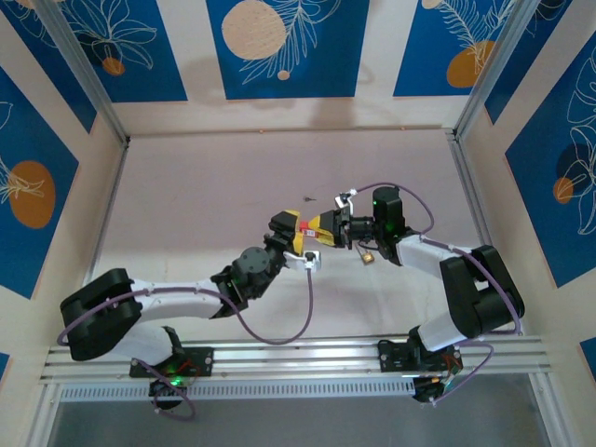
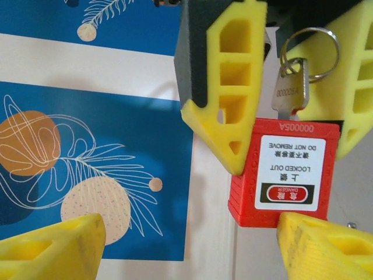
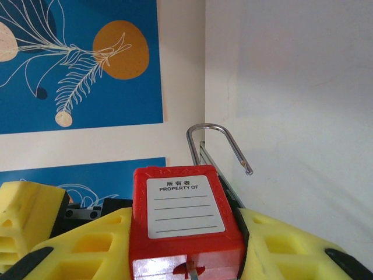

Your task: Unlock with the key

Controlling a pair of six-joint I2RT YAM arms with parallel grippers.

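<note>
Against the blue leaf-print wall (image 2: 87, 146), your right gripper (image 3: 183, 216) pinches the red padlock (image 2: 282, 175) at centre frame, key (image 2: 289, 87) in, shackle (image 3: 207, 125) sprung, while your left gripper (image 2: 189, 230) gapes wide opposite, so any slackening or twist could drop it.

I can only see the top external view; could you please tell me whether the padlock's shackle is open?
Observer: Yes, the shackle has its free end out of the red padlock.
Operator: Is the key in it?
Observer: Yes, the key is inserted in the padlock's base.
Operator: And the left gripper?
Observer: The left gripper is open, its fingers wide apart.
</note>
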